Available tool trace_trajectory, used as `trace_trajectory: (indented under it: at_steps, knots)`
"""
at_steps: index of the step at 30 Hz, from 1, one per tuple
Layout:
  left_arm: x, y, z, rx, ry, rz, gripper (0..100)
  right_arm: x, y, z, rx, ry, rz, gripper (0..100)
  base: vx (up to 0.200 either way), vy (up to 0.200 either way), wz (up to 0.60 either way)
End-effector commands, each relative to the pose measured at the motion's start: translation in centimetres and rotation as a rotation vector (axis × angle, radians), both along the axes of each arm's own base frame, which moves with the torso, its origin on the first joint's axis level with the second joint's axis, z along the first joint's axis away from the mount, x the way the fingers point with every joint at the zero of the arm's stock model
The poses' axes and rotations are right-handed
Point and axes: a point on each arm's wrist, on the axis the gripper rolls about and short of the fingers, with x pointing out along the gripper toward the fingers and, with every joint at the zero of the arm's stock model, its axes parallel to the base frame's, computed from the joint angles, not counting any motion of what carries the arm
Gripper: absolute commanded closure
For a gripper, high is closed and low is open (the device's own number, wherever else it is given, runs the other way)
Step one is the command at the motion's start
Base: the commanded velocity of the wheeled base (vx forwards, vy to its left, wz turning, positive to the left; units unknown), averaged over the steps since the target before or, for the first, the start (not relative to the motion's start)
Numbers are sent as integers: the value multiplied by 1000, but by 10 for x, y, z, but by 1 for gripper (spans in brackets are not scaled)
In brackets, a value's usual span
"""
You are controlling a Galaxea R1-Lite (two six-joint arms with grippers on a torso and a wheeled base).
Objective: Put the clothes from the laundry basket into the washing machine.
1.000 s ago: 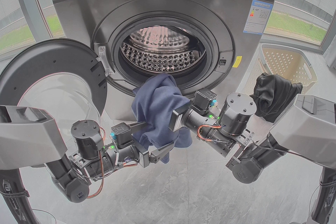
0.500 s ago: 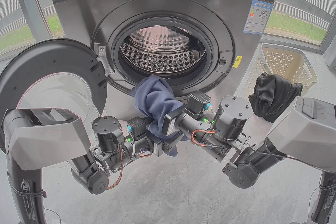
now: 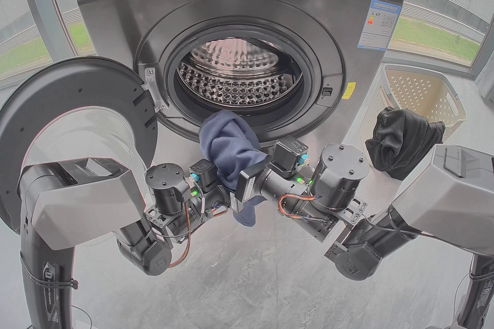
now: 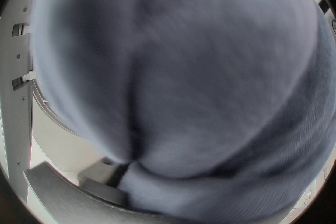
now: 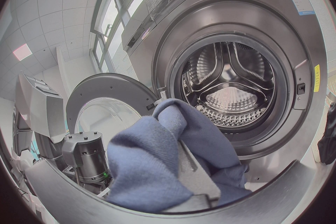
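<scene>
Progress: midway by the look of it. One garment is at the mouth of the grey front-loading washing machine [image 3: 247,6], none is inside yet, and at least one more waits.
Blue garment: a soft, bunched blue knitted garment [image 3: 229,145] hangs just below the machine's round door opening [image 3: 329,62], its top fold level with the lower rim and its tail dangling toward the floor.
Right gripper: the right gripper [image 3: 239,176], just below the opening, is clamped on a fold of the blue garment, and cloth is wrapped over one finger [image 5: 190,168].
Left gripper: the left gripper [image 3: 230,200] sits below the opening against the hanging cloth (which covers its camera); whether it is gripping cannot be told.
Drum: the shiny perforated steel drum [image 3: 236,73] behind the opening holds no clothes.
Door: the round dark glass-centred door [image 3: 72,104] stands swung wide to the left of the opening.
Basket: the cream perforated plastic laundry basket [image 3: 455,109], to the right of the opening, has a crumpled black garment [image 3: 401,140] draped over its near rim.
Left to do: push the blue garment over the rim, then fetch the black one.
</scene>
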Motion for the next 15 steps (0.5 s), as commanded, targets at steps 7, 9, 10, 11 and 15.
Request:
trace_trajectory:
  at_steps: [7, 9, 10, 11, 15]
  knots:
    - [6, 12, 8, -35, -6, 68, 100, 7, -9, 5, 22, -1, -26, 100, 0, 0, 0]
    - [5, 17, 18, -50, -20, 82, 100, 12, -16, 8, 27, -6, -46, 100, 0, 0, 0]
    - [4, 22, 24, -63, -26, 91, 100, 15, -20, 9, 30, -6, -59, 100, 0, 0, 0]
    - [1, 26, 30, -73, -29, 96, 100, 18, -23, 9, 32, -5, -77, 100, 0, 0, 0]
    - [-15, 37, 49, -107, -27, 100, 100, 27, -33, 6, 34, 13, -129, 100, 0, 0, 0]
